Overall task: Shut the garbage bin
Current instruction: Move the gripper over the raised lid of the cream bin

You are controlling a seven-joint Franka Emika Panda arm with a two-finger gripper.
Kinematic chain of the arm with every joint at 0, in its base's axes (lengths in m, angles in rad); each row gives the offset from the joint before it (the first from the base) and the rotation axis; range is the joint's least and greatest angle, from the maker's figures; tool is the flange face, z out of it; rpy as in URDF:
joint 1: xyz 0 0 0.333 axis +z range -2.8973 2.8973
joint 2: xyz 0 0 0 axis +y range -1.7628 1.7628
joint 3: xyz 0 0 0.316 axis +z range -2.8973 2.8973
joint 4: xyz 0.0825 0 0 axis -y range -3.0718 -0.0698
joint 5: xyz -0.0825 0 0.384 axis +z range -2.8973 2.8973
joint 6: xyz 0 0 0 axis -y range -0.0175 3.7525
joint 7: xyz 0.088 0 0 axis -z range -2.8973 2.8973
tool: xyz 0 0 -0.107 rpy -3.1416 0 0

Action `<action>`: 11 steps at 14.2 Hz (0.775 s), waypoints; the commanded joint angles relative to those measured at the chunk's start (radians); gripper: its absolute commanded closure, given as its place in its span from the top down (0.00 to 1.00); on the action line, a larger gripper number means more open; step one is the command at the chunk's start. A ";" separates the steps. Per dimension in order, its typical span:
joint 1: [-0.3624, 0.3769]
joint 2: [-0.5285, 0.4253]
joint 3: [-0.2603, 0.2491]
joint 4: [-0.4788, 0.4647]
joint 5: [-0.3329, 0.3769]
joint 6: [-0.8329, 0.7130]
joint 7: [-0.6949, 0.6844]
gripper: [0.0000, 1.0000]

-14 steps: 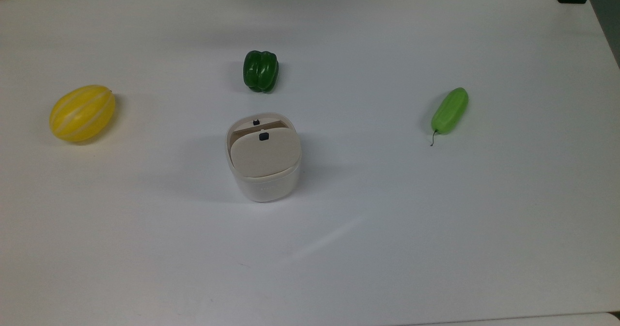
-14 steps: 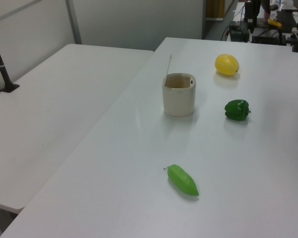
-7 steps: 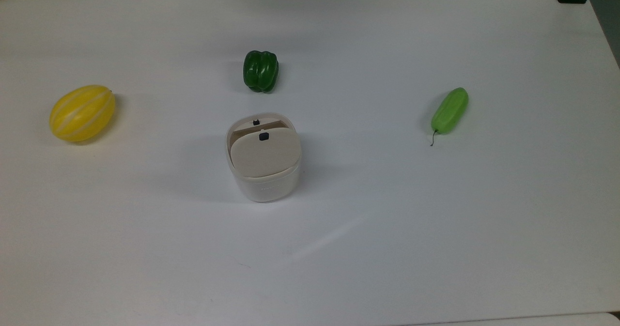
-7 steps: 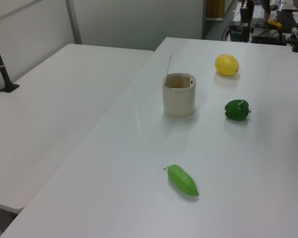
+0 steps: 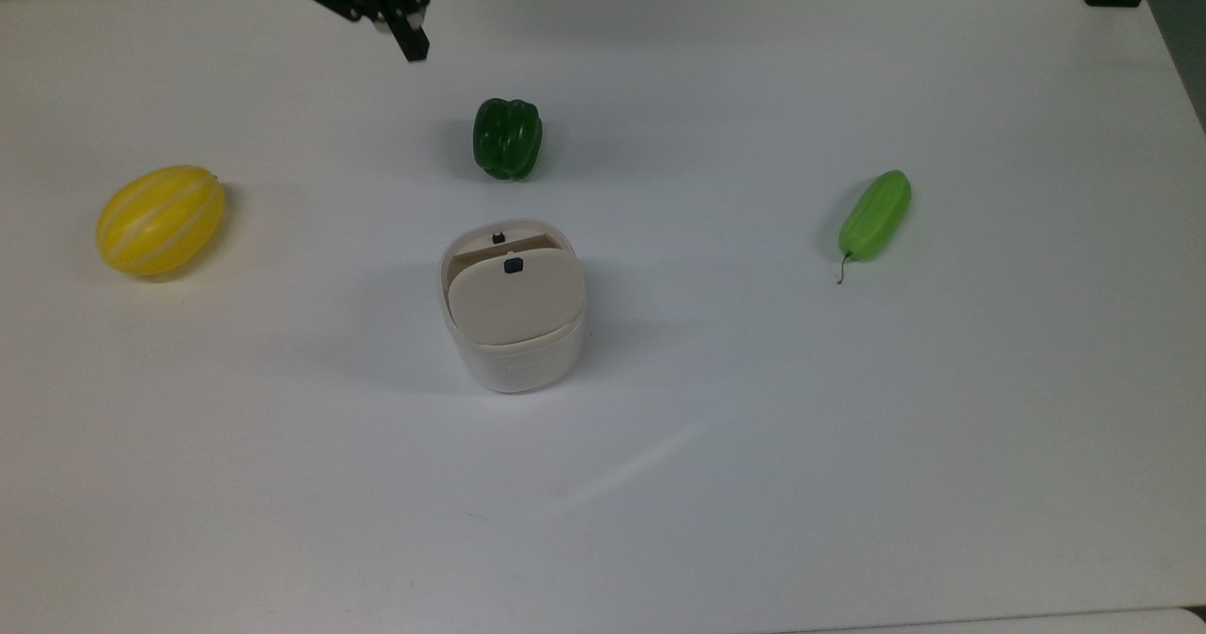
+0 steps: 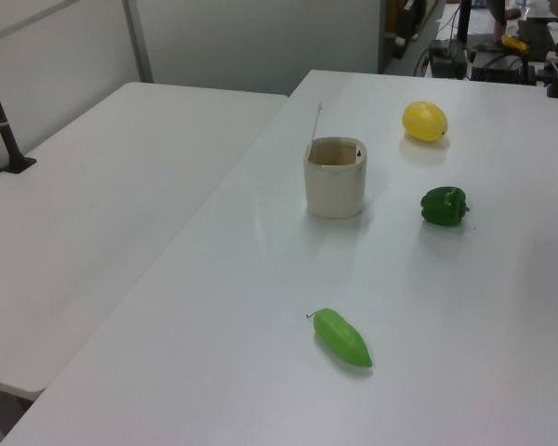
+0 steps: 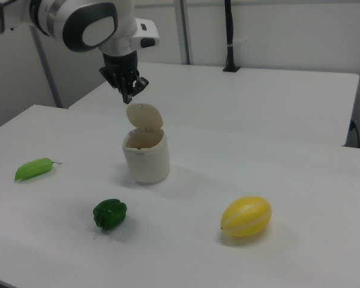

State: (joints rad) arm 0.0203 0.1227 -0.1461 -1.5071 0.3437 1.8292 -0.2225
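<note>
1. The garbage bin (image 5: 510, 306) stands near the middle of the white surface (image 5: 848, 427), its beige lid (image 7: 144, 116) raised upright on its hinge.
2. The bin looks light: a sideways push on the lid, not a downward one, could tip or slide it (the green pepper (image 5: 507, 138) lies near it, and could get knocked).
3. The gripper (image 7: 127, 84) hangs above the surface; in the right view it appears beside the lid's top. It holds nothing; the fingers are closed.
4. Half a second ago the top view had no arm; now the gripper has entered at the top view's upper left. Bin, pepper, yellow melon (image 5: 160, 219) and pale green gourd (image 5: 875, 214) are unmoved.
</note>
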 commanded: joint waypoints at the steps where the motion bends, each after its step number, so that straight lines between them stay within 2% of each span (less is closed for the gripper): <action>1: 0.064 0.050 -0.006 -0.005 0.020 0.184 0.002 0.00; 6: 0.093 0.112 -0.006 -0.005 0.018 0.427 0.014 0.00; 11: 0.096 0.152 -0.006 -0.005 0.018 0.476 0.012 0.00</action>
State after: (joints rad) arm 0.1066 0.2592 -0.1449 -1.5081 0.3458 2.2701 -0.2144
